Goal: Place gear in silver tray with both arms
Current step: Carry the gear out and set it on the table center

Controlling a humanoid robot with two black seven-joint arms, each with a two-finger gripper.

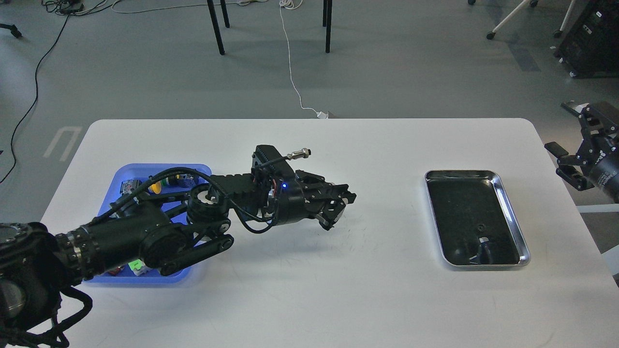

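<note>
The silver tray (513, 213) lies on the right part of the white table, with nothing in it but a dark reflection. My left gripper (339, 209) hovers over the middle of the table, left of the silver tray, its fingers drawn together on a small dark part that I take for the gear; the part is barely visible between them. My right gripper (567, 163) is at the right edge of the view, beyond the table's right side, with its fingers spread and empty.
A blue plastic tray (205, 170) at the left holds several small parts, among them a yellow and a green button (155, 186), partly hidden by my left arm. Chair legs and cables lie on the floor behind the table.
</note>
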